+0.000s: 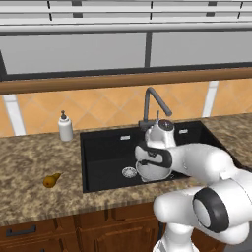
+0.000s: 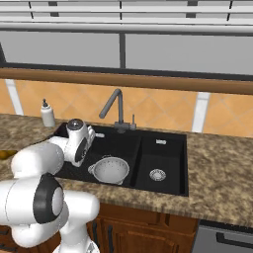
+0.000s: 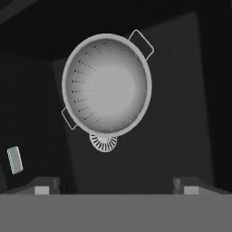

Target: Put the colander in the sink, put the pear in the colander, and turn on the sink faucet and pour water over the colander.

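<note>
The pale grey perforated round colander (image 3: 106, 86) sits upright in the wide basin of the matte black double sink (image 2: 163, 183), straight below the two-finger gripper (image 3: 117, 183), whose jaws are spread wide and hold nothing. The bowl is empty and partly covers the round silver drain (image 3: 103, 142). The small yellow-brown pear (image 1: 50, 180) lies on the speckled stone counter (image 1: 29, 162), left of the sink. The white arm (image 1: 197, 165) reaches over the sink's front edge, hand pointing down.
</note>
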Tool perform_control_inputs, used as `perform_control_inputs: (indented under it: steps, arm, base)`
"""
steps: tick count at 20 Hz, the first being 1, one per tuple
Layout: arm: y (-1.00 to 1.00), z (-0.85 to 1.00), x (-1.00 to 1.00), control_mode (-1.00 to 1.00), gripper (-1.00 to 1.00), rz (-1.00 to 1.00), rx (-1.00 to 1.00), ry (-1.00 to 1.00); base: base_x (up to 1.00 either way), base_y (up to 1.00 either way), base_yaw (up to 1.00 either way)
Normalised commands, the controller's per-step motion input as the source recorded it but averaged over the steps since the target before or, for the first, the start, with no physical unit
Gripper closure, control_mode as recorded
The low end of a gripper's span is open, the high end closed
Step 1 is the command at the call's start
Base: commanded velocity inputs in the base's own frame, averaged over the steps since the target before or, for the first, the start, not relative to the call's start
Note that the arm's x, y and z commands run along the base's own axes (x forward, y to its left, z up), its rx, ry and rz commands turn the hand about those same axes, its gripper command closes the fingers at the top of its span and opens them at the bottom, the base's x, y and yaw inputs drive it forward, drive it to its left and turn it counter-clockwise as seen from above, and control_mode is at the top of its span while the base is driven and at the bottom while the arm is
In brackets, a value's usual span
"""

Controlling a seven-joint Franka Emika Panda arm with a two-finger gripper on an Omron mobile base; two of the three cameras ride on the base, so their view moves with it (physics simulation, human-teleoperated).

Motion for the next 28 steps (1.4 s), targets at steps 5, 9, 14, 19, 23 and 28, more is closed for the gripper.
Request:
perform_control_inputs:
  steps: [5, 9, 14, 19, 23, 28]
  arm:
    - [0.62, 1.00, -0.10, -1.00, -1.00, 0.20, 0.00, 0.03]
    - [0.67, 0.97, -0.20, -1.00, -1.00, 0.21, -0.05, 0.06]
    - [0.68, 0.42, -0.38, -1.00, -1.00, 0.31, -0.12, 0.05]
    - [0.87, -0.08, -0.51, -1.00, -1.00, 0.44, -0.15, 0.00]
    - [0.88, -0.27, -0.32, -1.00, -1.00, 0.42, -0.05, 0.00]
    - [0.81, -0.22, -0.01, -1.00, -1.00, 0.33, 0.00, 0.03]
  base:
    - [0.00, 0.00, 0.00]
    - [0.00, 0.00, 0.00]
    - [0.00, 0.00, 0.00]
    - [0.00, 0.00, 0.00]
    - [0.00, 0.00, 0.00]
    - [0.00, 0.00, 0.00]
